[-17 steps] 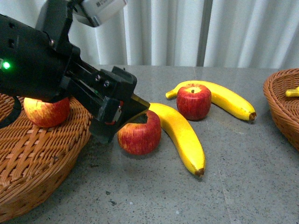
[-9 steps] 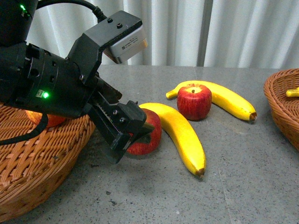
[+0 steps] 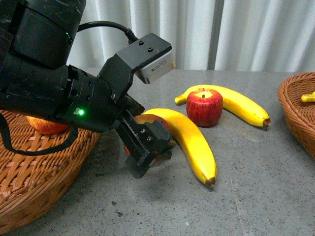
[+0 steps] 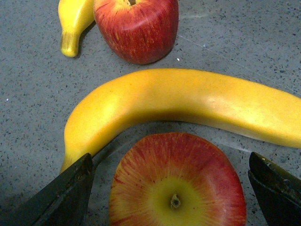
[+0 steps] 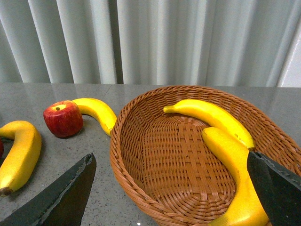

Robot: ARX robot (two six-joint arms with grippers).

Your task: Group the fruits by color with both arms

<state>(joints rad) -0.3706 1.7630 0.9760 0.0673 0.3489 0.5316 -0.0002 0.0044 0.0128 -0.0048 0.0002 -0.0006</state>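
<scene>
My left gripper (image 3: 150, 147) is open and lowered over a red apple (image 3: 147, 120) on the table; in the left wrist view the apple (image 4: 176, 186) lies between the two fingers, stem up. A long banana (image 3: 189, 140) lies beside it, also seen in the left wrist view (image 4: 188, 106). A second apple (image 3: 204, 106) and a second banana (image 3: 243, 104) lie further back. Another apple (image 3: 44, 125) sits in the left basket (image 3: 34, 172). My right gripper (image 5: 171, 188) is open above the right basket (image 5: 188, 155), which holds two bananas (image 5: 216, 117).
The right basket's rim (image 3: 295, 110) shows at the front view's right edge with a banana tip (image 3: 308, 97) inside. White curtains hang behind the grey table (image 3: 256, 196).
My left arm has swung forward and down, bringing the open gripper over the near apple, which is now mostly hidden behind it in the front view.
</scene>
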